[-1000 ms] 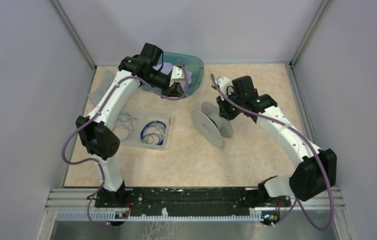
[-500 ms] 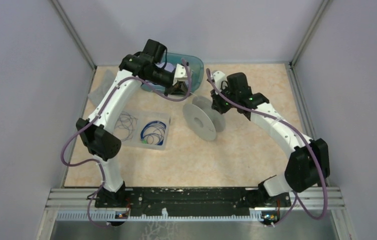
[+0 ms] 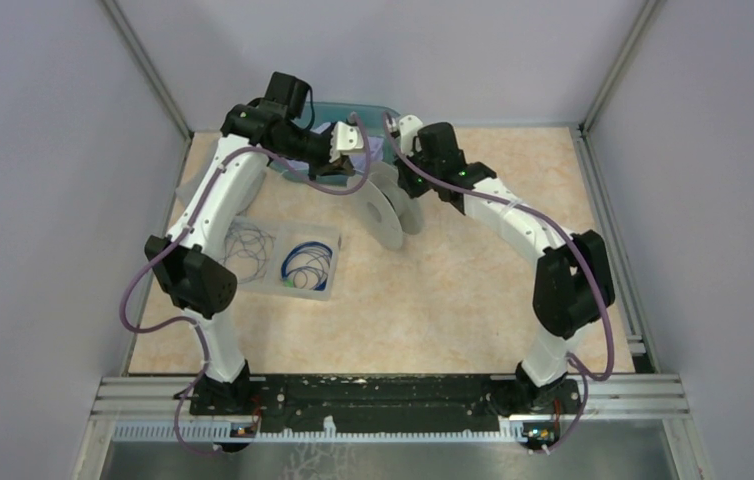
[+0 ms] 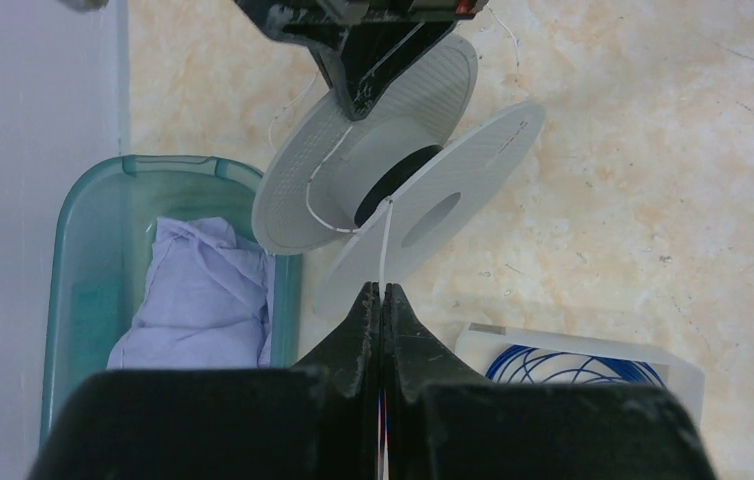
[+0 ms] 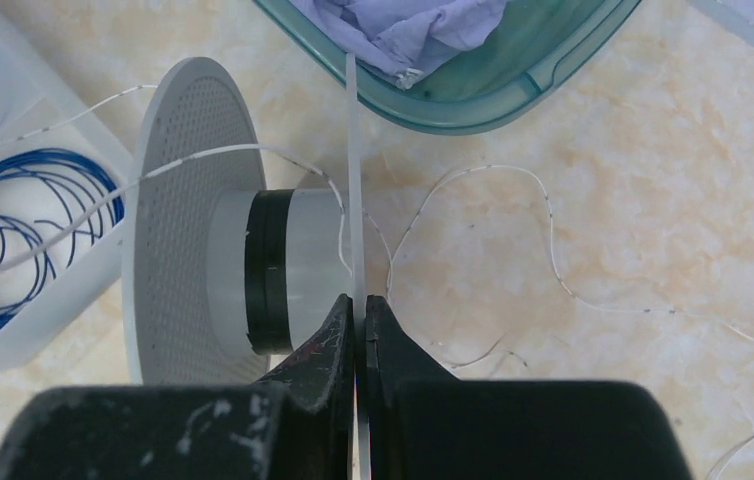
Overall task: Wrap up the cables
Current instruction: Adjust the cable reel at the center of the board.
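The spool (image 3: 385,205) stands on its rims on the tabletop (image 3: 453,300), a little toward 12 o'clock from the middle, between the two arms. The right pincer (image 5: 358,305) is pressed together on the edge of one flange, seen edge-on as a thin line between its fingers.

The left pincer (image 4: 381,295) is also pressed together. It pinches the white cable (image 4: 385,240), which runs straight from its tips toward 12 o'clock in the left wrist view and curves around the spool's hub beside a black band. In the right wrist view the same cable crosses the perforated flange toward 9 o'clock. More of it lies in loose curves on the tabletop toward 3 o'clock.

At 8 o'clock from the spool in the top view lies a clear tray (image 3: 328,290). It holds the blue cables (image 3: 305,262) in a loop on its right side and a pale coil (image 3: 248,245) on its left.

At 11 o'clock from the spool, against the back wall, sits a teal bin (image 4: 103,190) with a crumpled lavender cloth (image 4: 203,290) inside. Both arms partly hide it from above.
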Motion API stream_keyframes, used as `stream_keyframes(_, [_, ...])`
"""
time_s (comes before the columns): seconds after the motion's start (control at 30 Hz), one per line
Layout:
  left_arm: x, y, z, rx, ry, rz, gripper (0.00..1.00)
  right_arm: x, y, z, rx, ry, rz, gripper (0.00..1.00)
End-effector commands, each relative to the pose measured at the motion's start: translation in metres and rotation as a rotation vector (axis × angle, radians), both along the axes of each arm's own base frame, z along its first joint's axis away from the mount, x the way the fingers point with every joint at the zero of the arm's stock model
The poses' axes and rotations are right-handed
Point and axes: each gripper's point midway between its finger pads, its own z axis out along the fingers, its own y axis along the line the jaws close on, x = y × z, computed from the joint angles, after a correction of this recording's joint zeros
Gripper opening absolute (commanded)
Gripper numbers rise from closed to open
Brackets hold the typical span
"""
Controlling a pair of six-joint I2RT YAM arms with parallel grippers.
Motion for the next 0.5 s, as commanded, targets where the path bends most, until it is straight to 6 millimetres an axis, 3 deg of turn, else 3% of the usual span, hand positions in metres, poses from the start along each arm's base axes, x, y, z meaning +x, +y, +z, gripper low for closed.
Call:
stream_keyframes(0.0, [0.006, -0.005, 0.012, -0.023, -0.060, -0.023, 0.00, 0.030, 0.018, 0.043, 0.080, -0.123, -0.047, 0.00])
stream_keyframes(0.3, [0.004, -0.009, 0.014, -0.059, -0.042, -0.045, 0.00, 0.021, 0.034, 0.037, 0.096, -0.073, -0.039, 0.01])
stream_keyframes(0.47, [-0.001, -0.011, 0.004, -0.061, 0.002, -0.068, 0.00, 0.010, 0.029, 0.040, 0.067, -0.073, -0.002, 0.20])
